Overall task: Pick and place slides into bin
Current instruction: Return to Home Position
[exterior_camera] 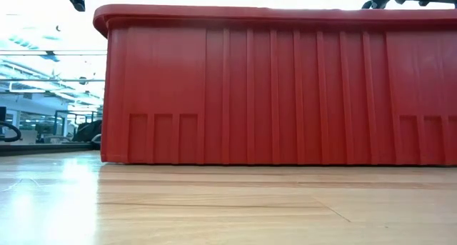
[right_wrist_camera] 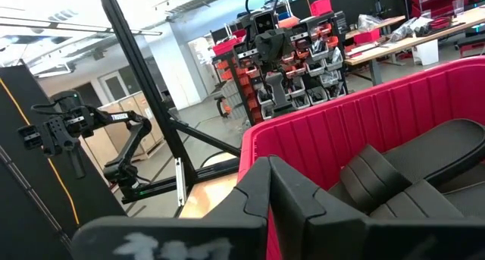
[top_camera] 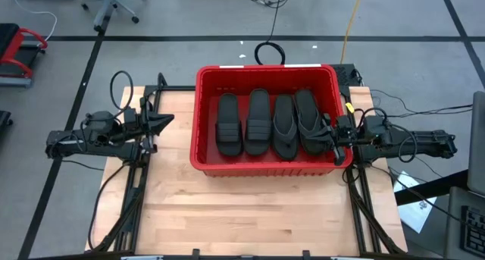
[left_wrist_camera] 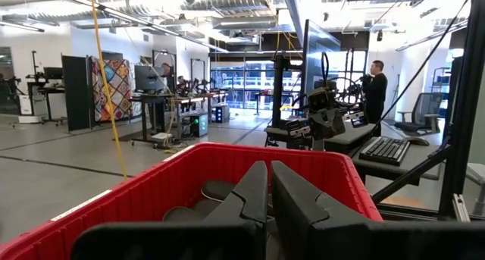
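Your left tool (top_camera: 161, 122) hangs at the bin's 9 o'clock, apart from the red wall, above the left edge of the counter (top_camera: 250, 207). In its wrist view, its fingers (left_wrist_camera: 246, 198) stand narrow, almost touching, with nothing between them. The bin (top_camera: 265, 70) sits toward the counter's 12 o'clock edge, and in the low view its ribbed wall fills nearly the whole width. The slides (top_camera: 258, 123) lie inside it, four black shapes abreast, each running from 12 to 6 o'clock. The two on the left show wide straps, and the two on the right look like thongs. Your right tool (top_camera: 334, 131) hovers at the bin's 3 o'clock, over the rim. Its fingers (right_wrist_camera: 254, 193) are pressed together and empty.
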